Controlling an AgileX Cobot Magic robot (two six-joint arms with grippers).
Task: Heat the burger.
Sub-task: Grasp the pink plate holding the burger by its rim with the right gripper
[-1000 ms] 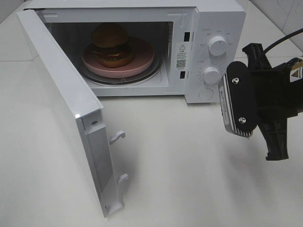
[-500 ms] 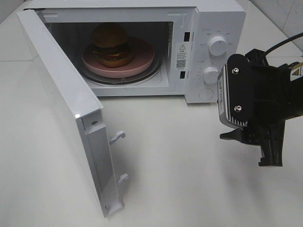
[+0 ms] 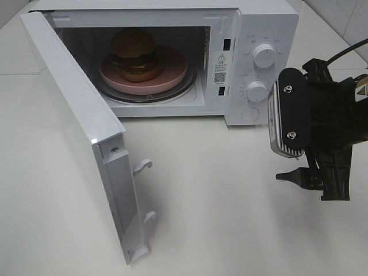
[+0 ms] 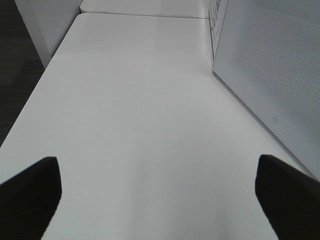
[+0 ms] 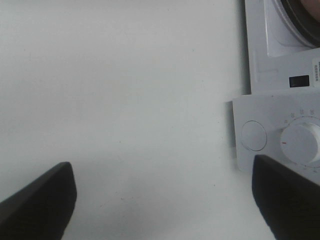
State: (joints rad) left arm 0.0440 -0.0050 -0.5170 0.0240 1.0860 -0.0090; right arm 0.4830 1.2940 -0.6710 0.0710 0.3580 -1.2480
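The burger, with a golden-brown bun, sits on a pink plate on the turntable inside the white microwave. The microwave door stands wide open to the left. My right gripper hangs above the table to the right of the control panel, open and empty. In the right wrist view its dark fingers are wide apart over bare table. My left gripper is open and empty above the table outside the door, and it does not show in the exterior view.
The control panel has an upper knob, a lower knob and a round button. The right wrist view shows a knob and the button. The door's outer face is beside the left gripper. The table top is white.
My right gripper has turned at the wrist, bringing a second finger into view, and has shifted slightly down. The burger, plate and door have not moved.
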